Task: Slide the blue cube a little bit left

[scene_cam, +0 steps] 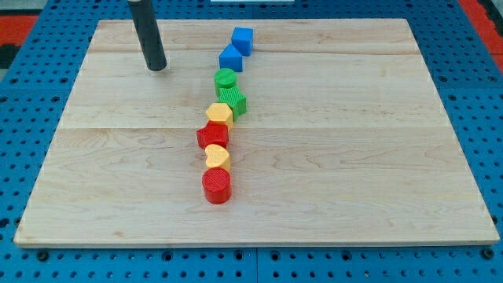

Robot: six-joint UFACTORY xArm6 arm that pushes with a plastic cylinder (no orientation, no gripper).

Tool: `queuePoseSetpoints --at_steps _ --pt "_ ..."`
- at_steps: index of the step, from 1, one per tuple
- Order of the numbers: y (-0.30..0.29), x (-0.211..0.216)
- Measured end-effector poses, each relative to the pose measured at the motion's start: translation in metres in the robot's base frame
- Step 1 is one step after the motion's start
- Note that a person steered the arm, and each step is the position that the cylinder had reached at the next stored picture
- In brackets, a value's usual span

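My tip [157,67] rests on the wooden board [354,157] near the view's top left. I have no jaws to open or close, only this straight dark rod, and it touches no block.

I take the blue cube [243,39] as my landmark. It sits near the board's top edge, a little left of the middle, and my tip stands well apart from it, toward the view's left and slightly lower.

Just below the blue cube and a touch to its left lies a second blue block [231,58], touching it or nearly so; its exact shape I cannot tell. Further down from the cube comes a green cylinder [225,79], then a green block [233,101] with ridged sides right beneath it. Below these, still further from the cube and drifting toward the view's left, sit a yellow block [219,113], a red block [213,136] of uneven outline, a smaller yellow block [217,156], and last a red cylinder [217,186], farthest from the cube.

All eight blocks form one curving chain down from the cube, each close against its neighbour.
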State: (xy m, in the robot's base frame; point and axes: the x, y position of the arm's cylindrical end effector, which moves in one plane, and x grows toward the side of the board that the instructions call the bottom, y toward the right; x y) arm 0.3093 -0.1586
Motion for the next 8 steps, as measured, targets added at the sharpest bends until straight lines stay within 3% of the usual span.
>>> queuePoseSetpoints --at_steps 1,3,4,7,8 --pt "0.000 -0.008" --pt "0.038 -0.094" --pt "0.071 -0.116" --pt "0.191 -0.111" --pt "0.193 -0.081"
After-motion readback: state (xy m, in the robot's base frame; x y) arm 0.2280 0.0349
